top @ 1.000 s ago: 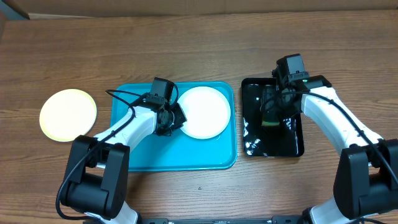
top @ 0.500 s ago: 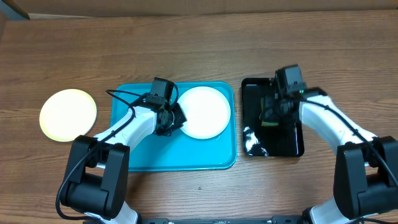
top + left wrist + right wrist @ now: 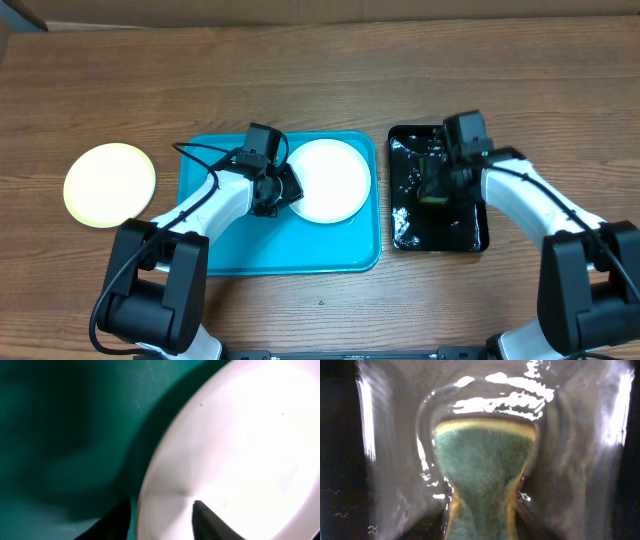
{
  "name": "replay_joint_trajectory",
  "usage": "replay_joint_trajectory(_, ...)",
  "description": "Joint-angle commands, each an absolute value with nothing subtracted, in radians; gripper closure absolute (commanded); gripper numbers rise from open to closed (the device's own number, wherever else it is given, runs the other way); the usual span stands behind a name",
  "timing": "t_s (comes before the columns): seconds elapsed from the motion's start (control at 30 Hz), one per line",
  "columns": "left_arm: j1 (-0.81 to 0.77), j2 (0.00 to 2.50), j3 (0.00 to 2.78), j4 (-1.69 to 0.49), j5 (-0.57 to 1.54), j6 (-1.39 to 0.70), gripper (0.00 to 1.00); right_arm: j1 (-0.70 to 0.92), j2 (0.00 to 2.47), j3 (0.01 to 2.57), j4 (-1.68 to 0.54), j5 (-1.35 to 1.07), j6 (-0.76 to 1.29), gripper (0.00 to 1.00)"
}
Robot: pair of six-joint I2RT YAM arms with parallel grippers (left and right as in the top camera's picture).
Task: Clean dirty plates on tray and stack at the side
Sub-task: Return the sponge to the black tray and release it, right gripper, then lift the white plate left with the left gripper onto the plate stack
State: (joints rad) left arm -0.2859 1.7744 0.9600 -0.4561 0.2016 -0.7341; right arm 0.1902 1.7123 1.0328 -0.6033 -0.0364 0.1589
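- The white plate [image 3: 335, 180] lies flat in the far right part of the turquoise tray [image 3: 250, 250]. A pale yellow-green plate [image 3: 110, 185] sits on the desk [image 3: 320, 70], left of that tray and apart from it.
- The left fingers [image 3: 280, 193] are at the white plate's left rim. In the left wrist view they stand spread, one over the plate's face and one outside it. The rim passes between them, and no pinch on it shows.
- The right fingers [image 3: 437, 183] are down in the black tray [image 3: 470, 235], which stands just right of the turquoise tray and glistens with water.
- The right fingers pinch the sponge [image 3: 482, 460] by its sides. It is waisted where they press, with its green face up and yellow foam at the edges.
- The sponge's long axis runs straight out from the right fingers, so its free end leads.
- The relation that matters is that the white plate lies to the left of the sponge, past the raised rims of both trays. The right arm carries the sponge, and the left arm is the one at the plate.
- The sponge is not on the plate, so wiping looks like the step ahead. The sponge would need lifting clear of the black tray's rim and carrying left onto the plate's face.
- The plate would probably slide under a wipe unless it is steadied at its left rim, and for that the left fingers would have to close.
- A few tiny specks show on the plate in the left wrist view. Whether they are dirt cannot be told.
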Motion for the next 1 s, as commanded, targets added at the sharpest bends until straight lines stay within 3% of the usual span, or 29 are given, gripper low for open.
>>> replay_joint_trajectory(0.0,-0.289,1.851,0.892,-0.493,0.148,-0.729,0.57,0.189,1.643,1.147,-0.649,-0.057,0.156,0.27)
replay_joint_trajectory(0.03,-0.289,1.851,0.893,-0.493,0.147,-0.728,0.63,0.189,1.639,1.162,-0.668,-0.057,0.156,0.17)
replay_joint_trajectory(0.07,-0.289,1.851,0.894,-0.493,0.150,-0.720,0.68,0.189,1.638,1.171,-0.683,-0.057,0.156,0.00)
replay_joint_trajectory(0.17,-0.286,1.849,0.912,-0.502,0.151,-0.682,0.96,0.189,1.639,1.171,-0.698,-0.057,0.156,0.00)
replay_joint_trajectory(0.4,-0.287,1.779,0.974,-0.596,0.133,-0.624,0.96,0.189,1.639,1.171,-0.698,-0.057,0.156,0.00)
replay_joint_trajectory(0.67,-0.261,1.481,0.978,-0.699,0.047,-0.662,0.96,0.189,1.639,1.171,-0.698,-0.057,0.156,0.00)
replay_joint_trajectory(0.97,0.056,1.251,0.978,-0.827,-0.033,-0.645,0.96,0.189,1.639,1.171,-0.698,-0.057,0.156,0.00)
